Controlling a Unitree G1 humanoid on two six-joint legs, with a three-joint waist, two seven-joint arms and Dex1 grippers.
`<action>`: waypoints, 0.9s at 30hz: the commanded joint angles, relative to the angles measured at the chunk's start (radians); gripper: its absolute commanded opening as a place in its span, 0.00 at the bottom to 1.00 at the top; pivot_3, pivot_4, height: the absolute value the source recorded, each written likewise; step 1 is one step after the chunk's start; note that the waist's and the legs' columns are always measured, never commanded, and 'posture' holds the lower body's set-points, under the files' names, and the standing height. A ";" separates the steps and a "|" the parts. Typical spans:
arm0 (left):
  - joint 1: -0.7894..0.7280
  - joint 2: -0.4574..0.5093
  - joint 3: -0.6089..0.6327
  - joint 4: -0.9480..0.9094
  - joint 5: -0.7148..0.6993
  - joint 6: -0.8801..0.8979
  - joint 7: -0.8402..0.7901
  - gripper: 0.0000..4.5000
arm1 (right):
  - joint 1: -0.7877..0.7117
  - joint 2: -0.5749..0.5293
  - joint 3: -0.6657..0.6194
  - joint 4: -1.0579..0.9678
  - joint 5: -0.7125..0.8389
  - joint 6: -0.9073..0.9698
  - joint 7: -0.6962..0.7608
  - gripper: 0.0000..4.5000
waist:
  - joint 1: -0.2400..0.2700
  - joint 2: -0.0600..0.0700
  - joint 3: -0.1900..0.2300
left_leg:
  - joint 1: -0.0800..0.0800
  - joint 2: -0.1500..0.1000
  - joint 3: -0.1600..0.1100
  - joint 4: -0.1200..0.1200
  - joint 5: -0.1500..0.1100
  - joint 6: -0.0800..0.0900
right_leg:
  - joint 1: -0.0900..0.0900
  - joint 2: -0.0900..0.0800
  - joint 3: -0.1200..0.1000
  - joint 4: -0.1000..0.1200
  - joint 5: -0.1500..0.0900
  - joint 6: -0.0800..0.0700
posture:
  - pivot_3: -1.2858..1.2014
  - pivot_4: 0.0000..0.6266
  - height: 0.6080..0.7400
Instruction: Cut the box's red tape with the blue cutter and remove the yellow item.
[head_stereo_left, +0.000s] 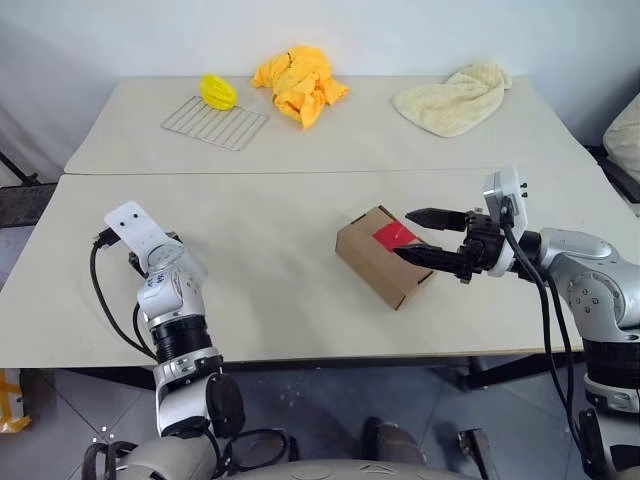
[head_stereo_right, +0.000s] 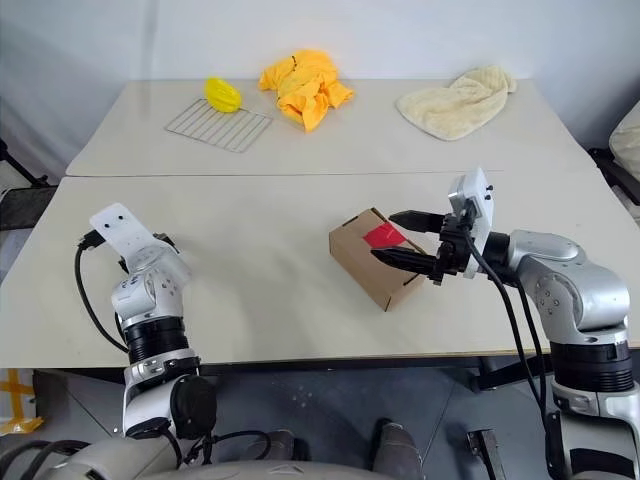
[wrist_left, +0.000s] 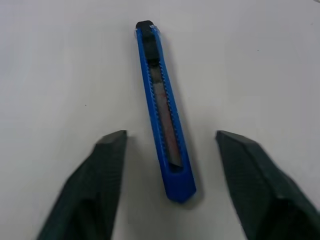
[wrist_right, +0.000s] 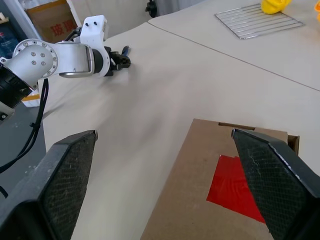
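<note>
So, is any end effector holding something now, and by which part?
Nothing is held. The left end effector straddles the blue cutter untouched; the right end effector is open over the box.

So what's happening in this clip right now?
A two-armed robot works at a pale table. Its left pincer straddles a slim blue pen-shaped cutter lying flat on the tabletop, fingers apart on either side, not yet gripping it. Its right pincer is open above a small brown cardboard box, one finger near the red tape strip, which looks uncut. The box is closed.
</note>
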 joint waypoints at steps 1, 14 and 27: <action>-0.005 0.009 0.033 0.019 -0.028 0.006 0.019 0.66 | -0.012 -0.024 -0.020 -0.015 0.005 -0.008 0.007 1.00 | -0.001 0.000 0.000 | 0.000 0.000 0.000 0.000 0.000 0.000 | 0.000 0.000 0.000 0.000 0.000 0.000 | 0.52 0.24 1.00; 0.013 0.034 0.040 0.028 -0.034 0.044 0.035 0.33 | -0.021 -0.023 -0.020 -0.005 0.004 -0.010 -0.008 1.00 | -0.002 0.000 0.000 | 0.001 0.000 0.001 0.000 0.000 0.000 | 0.000 0.000 0.001 0.001 0.000 0.000 | 0.52 0.24 1.00; 0.039 0.026 0.053 -0.010 -0.043 0.082 0.044 0.21 | -0.024 -0.019 -0.021 -0.001 0.005 -0.011 -0.018 1.00 | -0.002 0.000 0.000 | 0.001 0.000 0.001 0.000 0.000 0.000 | 0.000 0.000 0.001 0.001 0.000 0.000 | 0.52 0.24 1.00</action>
